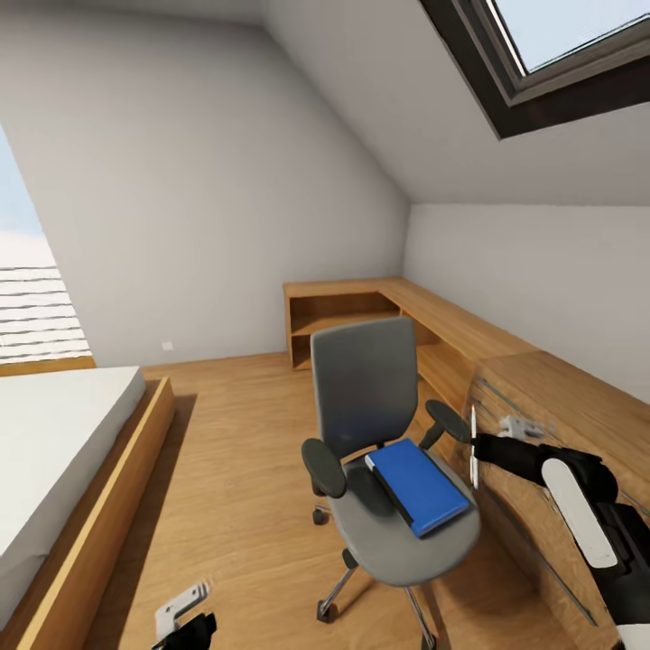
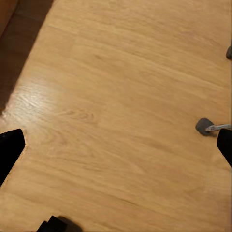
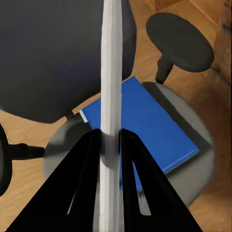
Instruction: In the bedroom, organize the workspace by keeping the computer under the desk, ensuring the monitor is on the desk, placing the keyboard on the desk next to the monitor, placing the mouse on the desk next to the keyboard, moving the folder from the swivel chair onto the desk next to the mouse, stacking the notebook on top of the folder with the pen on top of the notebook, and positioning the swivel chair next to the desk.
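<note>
Gripping a thin white object, the right gripper (image 3: 111,145) hangs just right of the swivel chair (image 1: 366,397), its two black fingers pinching the object near its middle, with both ends sticking out. What the object is cannot be told from these views; it shows only its slim outline.

On the chair seat lies the folder (image 1: 418,485), flat, bright blue, its dark spine toward the left armrest. The chair stands mid-floor, with the low oak unit (image 1: 542,397) close on its right and the bed (image 1: 63,451) well apart on the left. The left gripper (image 1: 185,618) hangs low near the floorboards; its fingers are spread open.

The main risk is in the held object. Pinched near the middle, it could pivot or slip if the arm swings quickly. It also sits near the chair's right armrest (image 1: 449,420), so a careless sweep could knock the armrest, roll the chair on its castors and slide the folder off the seat.
</note>
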You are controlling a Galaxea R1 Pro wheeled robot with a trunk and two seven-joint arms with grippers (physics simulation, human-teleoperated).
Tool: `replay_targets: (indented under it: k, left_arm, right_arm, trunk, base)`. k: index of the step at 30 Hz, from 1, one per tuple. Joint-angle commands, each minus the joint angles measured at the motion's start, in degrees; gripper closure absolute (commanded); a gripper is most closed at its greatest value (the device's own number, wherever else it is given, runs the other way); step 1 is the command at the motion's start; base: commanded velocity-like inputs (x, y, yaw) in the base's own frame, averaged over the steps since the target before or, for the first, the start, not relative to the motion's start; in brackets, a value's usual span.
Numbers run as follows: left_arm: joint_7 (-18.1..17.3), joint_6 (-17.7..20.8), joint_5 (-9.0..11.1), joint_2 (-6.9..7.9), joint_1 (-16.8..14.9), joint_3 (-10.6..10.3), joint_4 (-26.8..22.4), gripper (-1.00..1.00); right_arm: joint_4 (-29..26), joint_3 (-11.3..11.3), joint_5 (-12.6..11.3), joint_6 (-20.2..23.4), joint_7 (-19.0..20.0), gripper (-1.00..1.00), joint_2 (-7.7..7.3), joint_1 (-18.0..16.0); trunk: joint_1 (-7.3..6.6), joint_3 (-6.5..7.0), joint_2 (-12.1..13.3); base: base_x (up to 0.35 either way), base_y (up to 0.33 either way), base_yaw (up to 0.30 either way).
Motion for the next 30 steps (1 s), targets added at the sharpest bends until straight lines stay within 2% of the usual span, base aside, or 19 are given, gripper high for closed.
replay_targets:
  k: [1, 2, 3, 5, 7, 9, 11, 16, 20, 23, 25, 27, 28, 30]
  left_arm:
    - [0.3, -1.1, 0.4, 0.21, 0.0, -0.1, 0.9, -1.00]
    - [0.2, -2.8, 0.4, 0.47, 0.0, -0.1, 2.7, -1.00]
    - [0.1, -3.4, 0.4, 0.56, 0.0, -0.1, 3.5, -1.00]
    - [-0.1, -4.6, 0.3, 0.74, 0.0, -0.2, 5.5, -1.00]
    - [-1.2, -5.3, 0.3, 0.80, 0.0, -0.4, 7.6, -1.00]
    - [-2.3, -5.6, 0.2, 0.82, 0.0, -0.6, 8.5, -1.00]
    - [-3.3, -5.7, -0.1, 0.83, 0.0, -0.6, 9.0, -1.00]
    - [-4.4, -5.9, -0.3, 0.90, 0.0, -0.7, 9.4, -1.00]
    - [-4.6, -6.3, -0.7, 0.86, 0.0, -0.7, 10.0, -1.00]
    - [-4.6, -8.9, -0.9, 0.83, 0.0, -0.7, 10.8, -1.00]
    - [-4.6, -12.2, -1.0, 0.69, 0.0, -0.9, 12.8, -1.00]
    - [-4.6, -13.9, -1.0, 0.63, 0.0, -1.8, 14.0, -1.00]
    - [-4.5, -14.5, -1.1, 0.65, 0.0, -3.0, 14.5, -1.00]
    - [-4.5, -14.7, -1.1, 0.66, 0.0, -3.4, 14.7, -1.00]
  right_arm:
    - [-0.2, -1.0, -0.9, 0.2, -0.9, 1.00, 0.04, -0.1]
    - [-0.7, -2.5, -0.8, 0.5, -2.3, 1.00, 0.10, -0.1]
    - [-1.0, -3.2, -0.8, 0.8, -3.4, 1.00, 0.12, -0.2]
    - [-1.9, -4.6, -0.9, 1.5, -8.3, 1.00, 0.17, -0.5]
    - [-2.7, -6.1, -1.3, 2.0, -15.9, 1.00, 0.19, -1.1]
    - [-2.9, -8.1, -2.1, 2.1, -19.1, 1.00, 0.20, -1.3]
    - [-2.8, -9.7, -2.9, 2.3, -20.7, 1.00, 0.26, -1.4]
    - [-3.0, -11.5, -3.8, 2.1, -22.3, 1.00, 0.47, -1.4]
    - [-2.0, -12.1, -3.9, 1.9, -22.6, 1.00, 0.63, -1.3]
    - [-1.2, -12.2, -3.9, 1.9, -22.7, 1.00, 0.82, -1.3]
    - [-0.9, -12.4, -3.9, 1.9, -22.6, 1.00, 0.82, -1.3]
    - [-0.4, -13.9, -3.8, 1.9, -22.5, 1.00, 0.60, -1.3]
    - [1.7, -16.4, -3.5, 2.0, -22.4, 1.00, 0.24, -1.3]
    - [4.2, -17.2, -2.6, 2.0, -22.4, 1.00, -0.41, -1.3]
  trunk:
    - [-0.23, 0.12, 0.4]
    - [-0.45, 0.30, 0.8]
    - [-0.67, 0.48, 1.2]
    - [-1.11, 0.84, 2.0]
    - [-1.54, 1.20, 2.8]
    - [-1.98, 1.56, 3.6]
    - [-2.42, 1.92, 4.4]
    - [-3.52, 2.81, 6.4]
    - [-4.40, 3.53, 8.0]
    - [-5.06, 4.07, 9.2]
    - [-5.50, 4.43, 10.0]
    - [-5.72, 4.61, 10.4]
    - [-5.72, 4.61, 10.4]
    - [-5.72, 4.61, 10.4]
  base:
    - [0.000, 0.000, 0.000]
    - [0.000, 0.000, 0.000]
    - [0.000, 0.000, 0.000]
    - [0.000, 0.000, 0.000]
    - [0.000, 0.000, 0.000]
    - [0.000, 0.000, 0.000]
    - [0.000, 0.000, 0.000]
    - [0.000, 0.000, 0.000]
    - [0.000, 0.000, -0.001]
    - [0.000, 0.000, -0.103]
    - [0.000, 0.000, -0.212]
    - [0.000, 0.000, -0.271]
    - [0.000, 0.000, -0.293]
    - [0.000, 0.000, -0.296]
